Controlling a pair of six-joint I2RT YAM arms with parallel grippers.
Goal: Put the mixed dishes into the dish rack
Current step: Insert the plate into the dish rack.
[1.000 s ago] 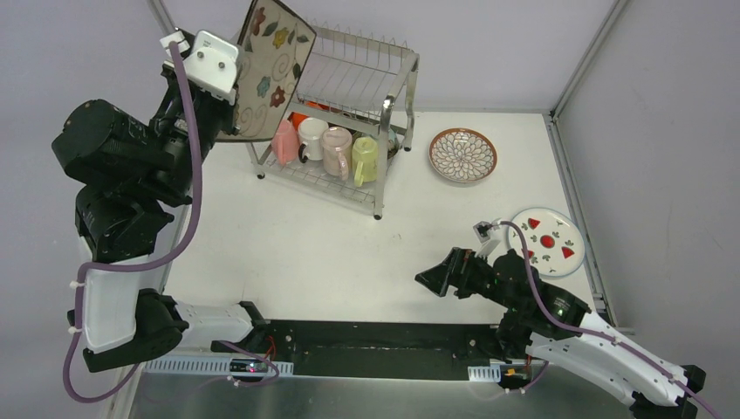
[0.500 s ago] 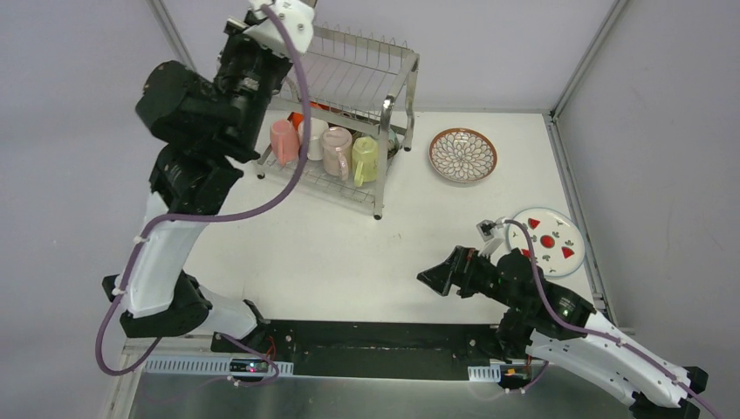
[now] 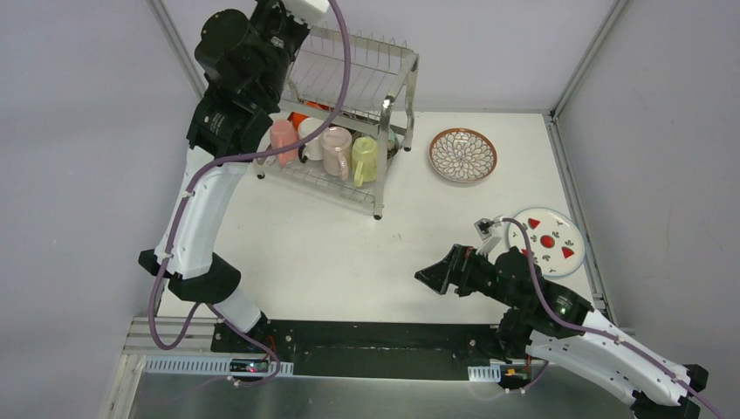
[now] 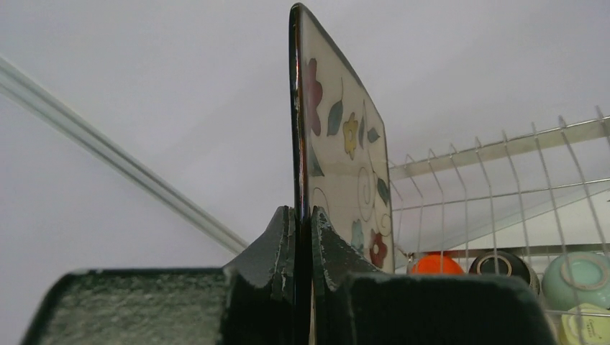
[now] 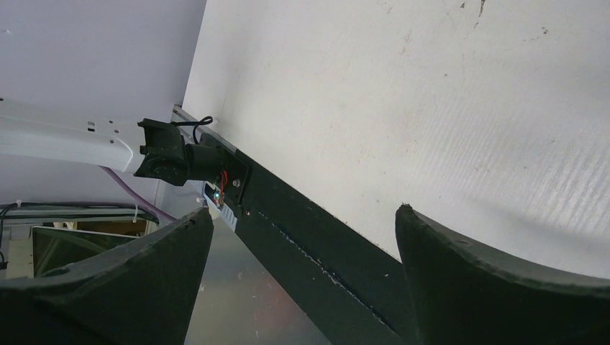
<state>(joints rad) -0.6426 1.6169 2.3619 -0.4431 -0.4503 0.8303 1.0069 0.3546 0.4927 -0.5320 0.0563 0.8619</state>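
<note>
Top external shows the dish rack (image 3: 366,74) toward the far left corner of the bench (image 3: 332,253), with four mugs (image 3: 336,150) lined up on its lower shelf. The left arm (image 3: 231,65) reaches over the rack's left end, its tip cut off by the frame. Two plates lie on the bench: the petal-pattern plate (image 3: 462,155) near the far edge and the red-marked plate (image 3: 548,240) by the right edge. The right gripper (image 3: 429,278) hovers toward the near edge. Left wrist shows the left gripper (image 4: 302,215) clamped on the edge of the upright floral plate (image 4: 345,165), held beside the upper shelf's wires and, I judge, not yet slotted. An orange bowl (image 4: 431,264) and a mint bowl (image 4: 579,277) sit in the rack below. Right wrist shows the right gripper spread wide and empty above the bench. Mugs and bowls look loaded, and three plates are left. No brand or writing is readable.
</note>
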